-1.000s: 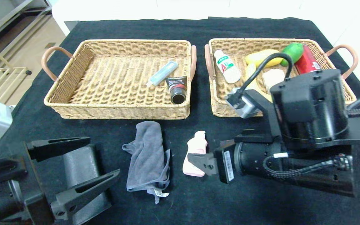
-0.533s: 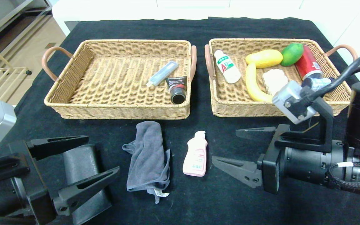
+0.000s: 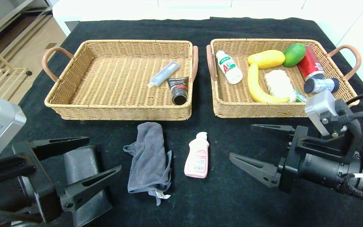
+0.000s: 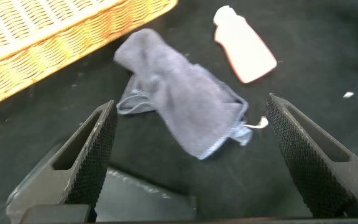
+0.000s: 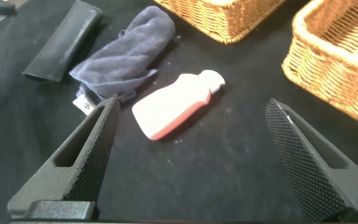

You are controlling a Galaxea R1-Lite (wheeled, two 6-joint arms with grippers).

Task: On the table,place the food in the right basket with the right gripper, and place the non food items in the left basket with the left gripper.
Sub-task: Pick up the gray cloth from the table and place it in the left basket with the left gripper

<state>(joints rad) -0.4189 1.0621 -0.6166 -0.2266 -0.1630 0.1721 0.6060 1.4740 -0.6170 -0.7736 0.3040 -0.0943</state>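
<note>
Across the lower half of the head view I am watching 3 non-food items waiting on the black table [image 3: 200,28]: a grey cloth [image 3: 148,157] at lower centre, a pink bottle [image 3: 197,156] just to its right, and a dark flat case [image 3: 83,179] at lower left, partly hidden behind the left gripper [image 3: 74,171].

I am judging the step in hand to be a left-arm pick. Both jaws of the left gripper are standing wide apart and holding nothing. In the left wrist view the cloth is lying between the 2 fingers but farther out, so I am planning to push forward, come down over its bunched middle and close low against the table, so the fabric is gathering and not slipping out. A pinch on a loose corner is likely letting it unfold and drag on the way over the rim of the left basket [image 3: 118,113], which is sitting in the upper left of the frame directly above the cloth.

I am seeing the right gripper [image 3: 258,149] at lower right, equally spread and empty, pointing toward the pink bottle; it is standing apart from it. The right basket [image 3: 247,110] at upper right is holding the food.
</note>
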